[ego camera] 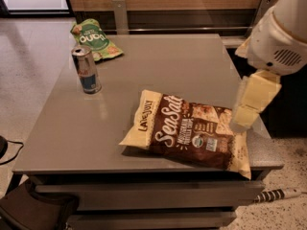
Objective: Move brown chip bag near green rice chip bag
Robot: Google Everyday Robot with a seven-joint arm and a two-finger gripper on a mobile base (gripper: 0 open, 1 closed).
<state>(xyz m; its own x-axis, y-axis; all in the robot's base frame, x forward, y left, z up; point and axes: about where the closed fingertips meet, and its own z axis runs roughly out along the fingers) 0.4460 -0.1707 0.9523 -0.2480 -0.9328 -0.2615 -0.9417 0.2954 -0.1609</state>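
Note:
The brown chip bag (187, 131) lies flat near the front right of the grey table (168, 66), with its white "Sea Salt" script facing up. The green rice chip bag (93, 40) lies at the table's far left corner, well apart from the brown bag. My gripper (243, 120), with cream-yellow pads, hangs from the white arm (278, 37) at the right. It is just above the right end of the brown bag and holds nothing that I can see.
A silver-and-blue can (86, 70) stands upright on the left of the table, just in front of the green bag. A wooden wall with metal brackets runs behind the table. A dark bag (33, 210) sits on the floor at the front left.

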